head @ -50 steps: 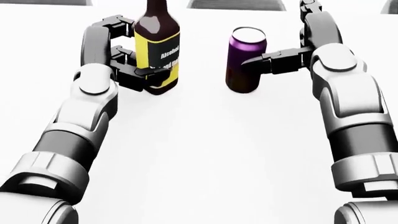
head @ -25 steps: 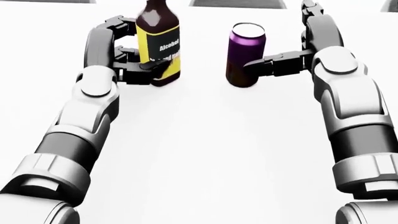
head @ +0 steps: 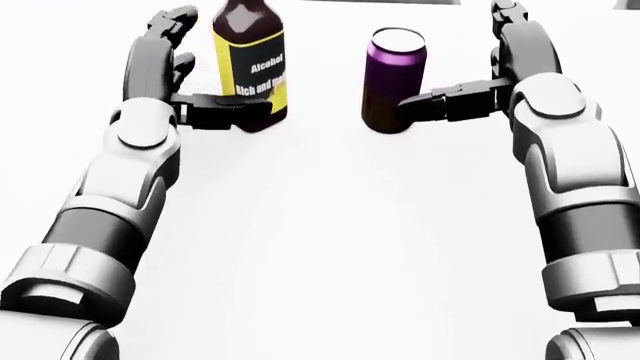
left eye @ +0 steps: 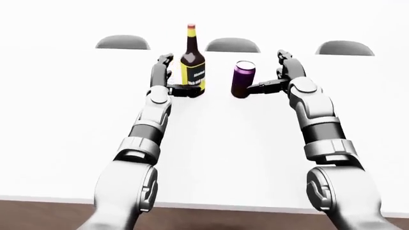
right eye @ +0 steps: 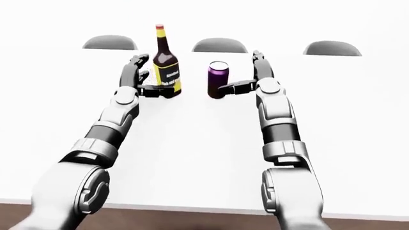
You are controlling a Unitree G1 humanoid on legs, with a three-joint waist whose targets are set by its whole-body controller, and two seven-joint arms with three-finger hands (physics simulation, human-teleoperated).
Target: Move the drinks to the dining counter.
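Observation:
A dark brown bottle with a yellow label stands upright on the white counter. To its right stands a purple can. My left hand is open beside the bottle's left side: the thumb lies against the bottle's base and the fingers point up, apart from the glass. To the right of the can, my right hand is also open. Its thumb touches the can's side, and its fingers are raised away from it.
Three grey rounded seat tops show beyond the counter's top edge in the left-eye view. At the bottom of that view the counter's near edge meets brown floor.
My left hand's fingers have opened off the bottle and swung up to its left. The bottle sits slightly higher and further left in the picture. The right hand has barely moved.

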